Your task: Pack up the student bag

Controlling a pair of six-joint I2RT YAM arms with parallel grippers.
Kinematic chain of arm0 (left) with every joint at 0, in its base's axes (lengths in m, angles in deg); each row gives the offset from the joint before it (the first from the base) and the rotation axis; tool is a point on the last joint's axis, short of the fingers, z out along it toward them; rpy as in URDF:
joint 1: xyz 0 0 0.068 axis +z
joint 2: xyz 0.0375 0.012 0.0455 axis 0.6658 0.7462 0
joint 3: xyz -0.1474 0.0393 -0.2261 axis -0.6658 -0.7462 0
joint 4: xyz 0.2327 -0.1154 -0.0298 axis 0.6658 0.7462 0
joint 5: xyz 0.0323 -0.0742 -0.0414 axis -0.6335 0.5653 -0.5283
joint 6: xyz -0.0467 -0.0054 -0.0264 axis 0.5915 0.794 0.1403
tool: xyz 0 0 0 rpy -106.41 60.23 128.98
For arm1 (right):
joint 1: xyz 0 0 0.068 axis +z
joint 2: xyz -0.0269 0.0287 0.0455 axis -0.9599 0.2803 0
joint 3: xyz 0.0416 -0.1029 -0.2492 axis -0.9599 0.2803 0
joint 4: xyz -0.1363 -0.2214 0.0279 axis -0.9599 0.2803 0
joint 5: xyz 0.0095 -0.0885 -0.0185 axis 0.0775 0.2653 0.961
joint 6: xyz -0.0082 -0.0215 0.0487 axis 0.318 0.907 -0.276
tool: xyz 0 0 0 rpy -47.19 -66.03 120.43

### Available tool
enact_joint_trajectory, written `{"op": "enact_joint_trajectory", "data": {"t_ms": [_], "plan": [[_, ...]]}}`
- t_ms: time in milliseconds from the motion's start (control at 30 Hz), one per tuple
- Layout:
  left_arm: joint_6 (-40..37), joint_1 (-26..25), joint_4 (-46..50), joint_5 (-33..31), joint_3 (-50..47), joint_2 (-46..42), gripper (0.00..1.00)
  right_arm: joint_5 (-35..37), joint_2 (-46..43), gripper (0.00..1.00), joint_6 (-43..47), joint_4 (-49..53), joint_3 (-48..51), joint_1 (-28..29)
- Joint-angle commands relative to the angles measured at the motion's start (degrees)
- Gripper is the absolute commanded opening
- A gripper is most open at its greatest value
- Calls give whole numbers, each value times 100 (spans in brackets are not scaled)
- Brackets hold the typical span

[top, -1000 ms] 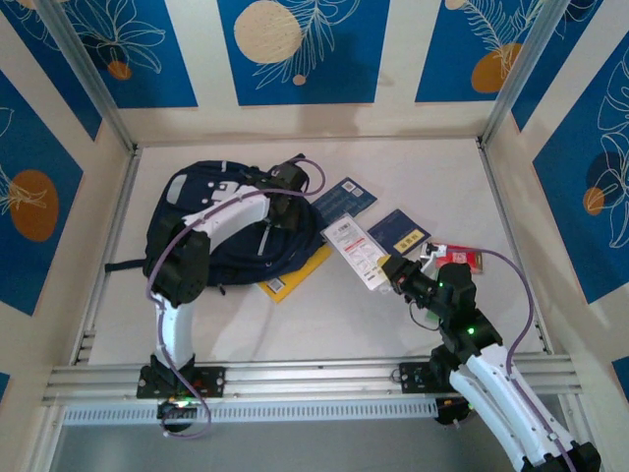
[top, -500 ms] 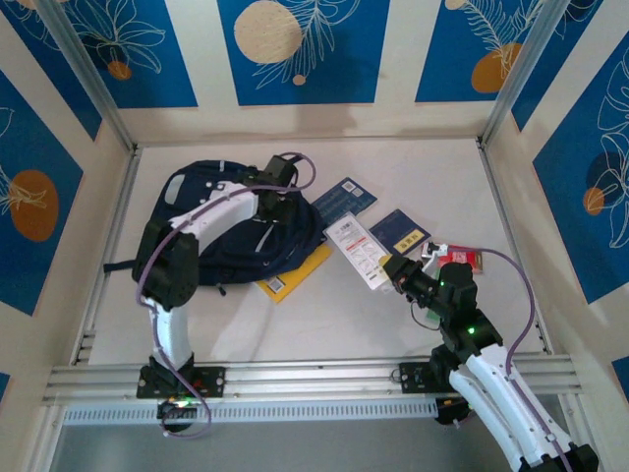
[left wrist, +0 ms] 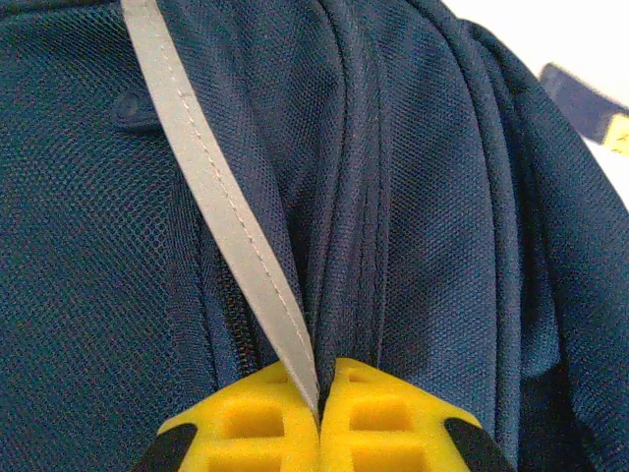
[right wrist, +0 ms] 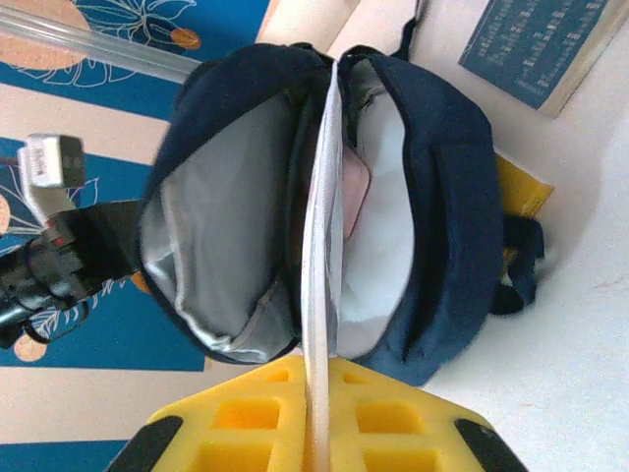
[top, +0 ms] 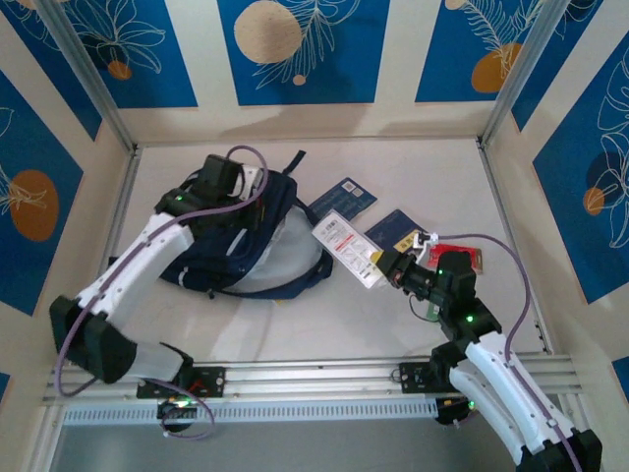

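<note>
Student bag (top: 270, 258) lying on the left half of the table (top: 413, 177), unzipped, main mouth gaping toward the right and baring pale grey lining. Left gripper (top: 246, 206) (left wrist: 319, 393) down on the bag's upper side, yellow fingers (left wrist: 256, 418) pressed fully together, pinching a grey reflective stripe (left wrist: 211, 187) along with a fold of navy mesh fabric beside a zip seam.

Right gripper (top: 385, 267) (right wrist: 319, 379) out to the right of the bag and apart from it, pads held slightly apart, clamping a white printed card (top: 344, 246) (right wrist: 319, 246) by its near end. Card's far end close to the bag's rim; seen edge-on from the right wrist, crossing straight over the open mouth.

Inside the mouth, a pinkish patch (right wrist: 354, 192), possibly an item lying within, too unclear to name. Yellow book (right wrist: 516, 187) poking a corner out from under the bag's side. Blue book (top: 344, 197) (right wrist: 545, 49) flat on the table just beyond the card, second blue book (top: 398, 231) near the right wrist, red packet (top: 464, 259) further right, close beside that arm.
</note>
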State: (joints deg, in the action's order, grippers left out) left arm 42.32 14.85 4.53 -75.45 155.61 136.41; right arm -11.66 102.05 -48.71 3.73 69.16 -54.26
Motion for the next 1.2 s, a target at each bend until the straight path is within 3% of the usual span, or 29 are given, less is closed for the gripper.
{"op": "enact_joint_trajectory", "data": {"t_ms": [0,233,533,733,1167], "plan": [[-118,126,-382,835,-24,-388,0,-255,206,2,71,-558,-169,208],[143,246,-276,1223,106,-818,0,-54,1153,2,319,-841,-677,1022],[288,284,-56,1175,434,-973,0,293,2630,2,196,-1366,-1592,1758],[392,299,-88,1117,422,-1040,0,931,3766,2,-32,-1560,-2271,2073],[766,326,-678,1607,220,-1032,0,1582,6982,3,-301,-2428,-4283,2464]]}}
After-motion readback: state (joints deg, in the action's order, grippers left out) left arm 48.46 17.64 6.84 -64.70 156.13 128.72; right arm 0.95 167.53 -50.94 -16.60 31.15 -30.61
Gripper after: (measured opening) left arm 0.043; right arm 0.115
